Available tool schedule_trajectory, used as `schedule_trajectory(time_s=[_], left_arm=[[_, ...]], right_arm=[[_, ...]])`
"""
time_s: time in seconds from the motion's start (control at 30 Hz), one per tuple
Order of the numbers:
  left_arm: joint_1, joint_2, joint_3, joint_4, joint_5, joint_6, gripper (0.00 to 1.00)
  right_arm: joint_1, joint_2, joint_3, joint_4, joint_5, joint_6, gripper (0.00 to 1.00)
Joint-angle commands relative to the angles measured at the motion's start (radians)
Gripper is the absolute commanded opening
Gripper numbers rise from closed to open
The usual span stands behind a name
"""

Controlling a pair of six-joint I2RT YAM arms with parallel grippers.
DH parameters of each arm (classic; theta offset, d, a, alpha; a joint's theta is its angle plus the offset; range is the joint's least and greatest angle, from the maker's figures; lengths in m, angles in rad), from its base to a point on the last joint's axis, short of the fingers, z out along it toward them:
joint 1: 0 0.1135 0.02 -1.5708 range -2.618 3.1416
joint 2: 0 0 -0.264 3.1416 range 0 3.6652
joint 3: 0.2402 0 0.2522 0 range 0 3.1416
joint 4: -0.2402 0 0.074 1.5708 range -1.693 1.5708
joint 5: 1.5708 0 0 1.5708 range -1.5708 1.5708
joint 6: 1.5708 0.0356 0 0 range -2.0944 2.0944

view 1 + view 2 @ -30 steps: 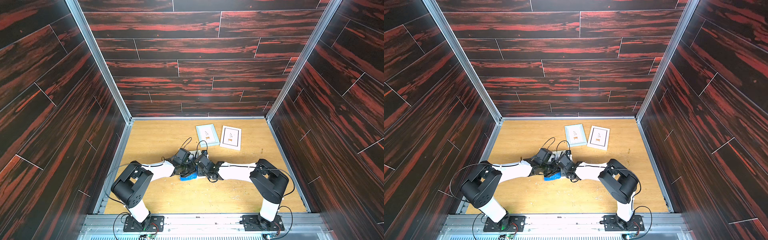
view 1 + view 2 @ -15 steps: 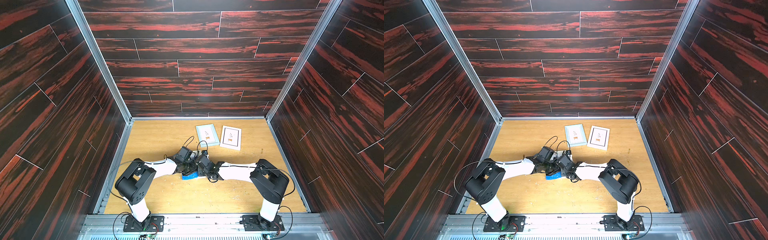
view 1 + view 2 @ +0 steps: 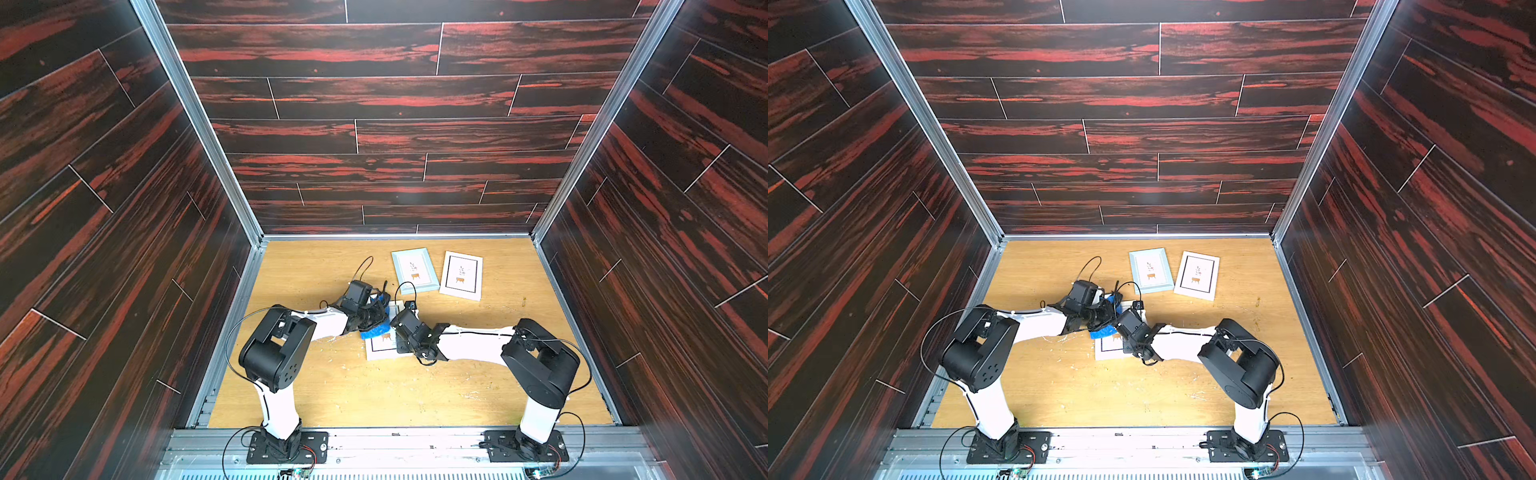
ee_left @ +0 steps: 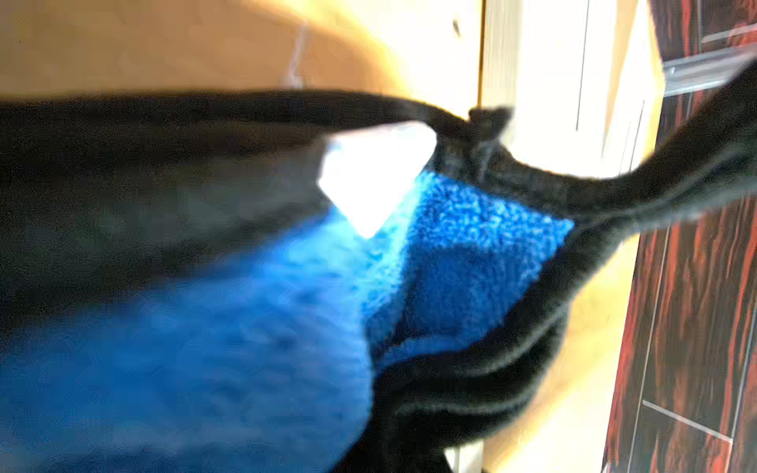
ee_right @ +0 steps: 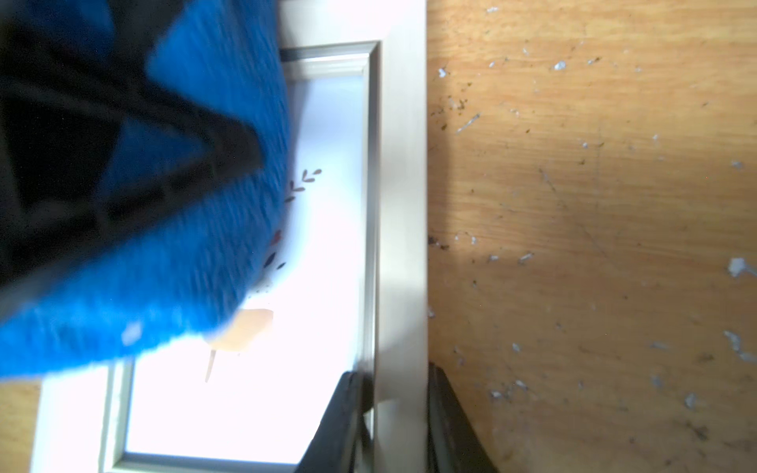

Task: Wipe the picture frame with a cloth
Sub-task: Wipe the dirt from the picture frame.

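Note:
A white picture frame (image 3: 381,348) lies flat in mid-table; the right wrist view shows its right rail (image 5: 403,204). My right gripper (image 3: 405,330) is shut on that rail, one finger on each side (image 5: 399,409). The bright blue cloth (image 3: 375,331) with black trim lies bunched over the frame's far half, and also appears in a top view (image 3: 1103,332) and the right wrist view (image 5: 184,266). My left gripper (image 3: 374,316) is shut on the cloth and presses it onto the glass. In the left wrist view the cloth (image 4: 205,348) fills the picture and hides the fingers.
Two more frames lie flat at the back: a pale blue one (image 3: 414,270) and a white one with a black inner line (image 3: 462,275). Dark wood-pattern walls enclose the wooden table (image 3: 374,395) on three sides. White flecks dot its surface.
My left gripper has slid the cloth toward the back along the frame, uncovering the frame's near end. The right gripper has stayed clamped on the rail.

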Motion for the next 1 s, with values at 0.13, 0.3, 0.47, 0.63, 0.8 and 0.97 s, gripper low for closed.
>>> schedule_trajectory(time_s=[0.13, 0.3, 0.47, 0.63, 0.8, 0.97], left_arm=[[-0.066, 0.049, 0.063, 0.025, 0.002, 0.016, 0.00], [0.045, 0.022, -0.009, 0.042, 0.021, 0.029, 0.00], [0.059, 0.016, 0.016, -0.031, 0.012, 0.076, 0.00], [-0.029, 0.074, 0.110, -0.032, 0.000, 0.050, 0.00], [-0.020, 0.080, 0.117, -0.059, -0.025, 0.058, 0.00], [0.072, 0.031, 0.047, -0.069, 0.005, 0.082, 0.00]], right_arm=[[0.000, 0.005, -0.014, -0.105, 0.005, -0.006, 0.01], [-0.001, 0.001, -0.018, -0.113, 0.015, -0.007, 0.01], [-0.001, 0.006, -0.020, -0.102, 0.006, -0.006, 0.01], [-0.001, 0.012, -0.006, -0.105, 0.002, -0.009, 0.01], [-0.001, 0.014, -0.006, -0.107, 0.008, -0.010, 0.01], [-0.001, 0.009, -0.020, -0.094, 0.007, -0.007, 0.01]])
